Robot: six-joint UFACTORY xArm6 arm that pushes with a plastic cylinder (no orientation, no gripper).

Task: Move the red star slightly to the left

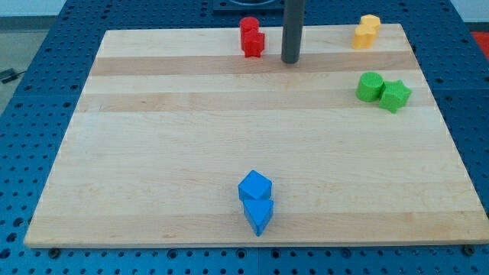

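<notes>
The wooden bench (153,153) lies across a blue perforated base (46,92), and the dark rod comes down near the view's top edge, a little right of centre, its lower end, my tip (290,60), resting on the wood. This tool is only a plain rod with nothing on it that opens or closes, and it has hold of nothing. Just to the tip's left, near but with a sliver of bare wood between, stand two red blocks pressed against each other: one at the back (248,27) close to the bench's far edge, the other (254,43) just in front of it and slightly to the right. I cannot make out for certain which of the two is the red star, as both look like chunky lumps from here. At the top right corner sit two yellow blocks touching, one (370,23) behind the other (362,37). Below them on the right side a green block with a rounded top (370,87) touches a green star (396,95). Well apart from all these, near the bottom edge at the middle, a blue cube (254,186) sits touching a second blue block (259,215) in front of it
</notes>
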